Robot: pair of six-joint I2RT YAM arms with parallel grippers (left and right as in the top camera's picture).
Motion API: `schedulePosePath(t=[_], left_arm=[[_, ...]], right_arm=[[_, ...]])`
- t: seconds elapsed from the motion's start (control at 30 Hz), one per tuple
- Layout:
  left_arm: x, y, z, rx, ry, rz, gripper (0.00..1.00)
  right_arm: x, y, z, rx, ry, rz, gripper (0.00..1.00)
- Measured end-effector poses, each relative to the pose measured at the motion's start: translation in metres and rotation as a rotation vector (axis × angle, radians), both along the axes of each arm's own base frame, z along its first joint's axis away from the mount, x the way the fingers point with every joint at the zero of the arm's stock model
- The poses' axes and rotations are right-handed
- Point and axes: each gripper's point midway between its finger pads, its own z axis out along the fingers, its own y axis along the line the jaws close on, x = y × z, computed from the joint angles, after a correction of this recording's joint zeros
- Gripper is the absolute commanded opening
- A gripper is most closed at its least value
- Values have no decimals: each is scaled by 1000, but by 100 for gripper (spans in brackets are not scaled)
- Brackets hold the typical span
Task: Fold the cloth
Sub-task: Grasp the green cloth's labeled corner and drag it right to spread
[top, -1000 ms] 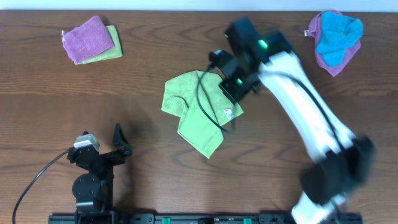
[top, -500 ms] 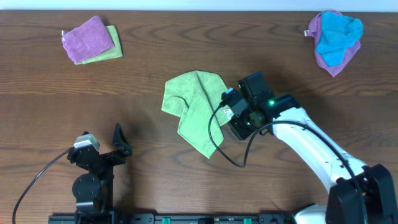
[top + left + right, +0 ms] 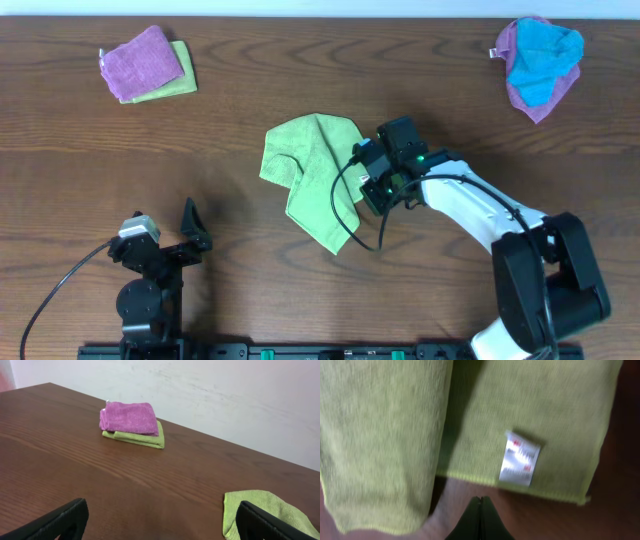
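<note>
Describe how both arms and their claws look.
The right arm has white links, black joints, green lights near the wrist and a black cable. The left arm is black, with a pale block on top. The right claw and left claw are black.

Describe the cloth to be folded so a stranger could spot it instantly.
On the wooden table, look at the middle, just beside the shut right claw. There lies a rumpled lime-green cloth, alone, with a small white label at its edge. The others are piled at the far corners: a purple-on-green pile and a blue-on-purple heap.
</note>
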Motion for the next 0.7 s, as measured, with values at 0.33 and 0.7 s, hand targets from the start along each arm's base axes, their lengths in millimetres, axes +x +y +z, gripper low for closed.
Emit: schedulePosePath(t=[0.33, 0.7], left_arm=[[0, 0, 0, 0, 0, 0, 95], [0, 0, 0, 0, 0, 0, 95]], right_arm=[[27, -10, -9, 39, -39, -86, 1], [34, -11, -22, 48, -32, -116, 1]])
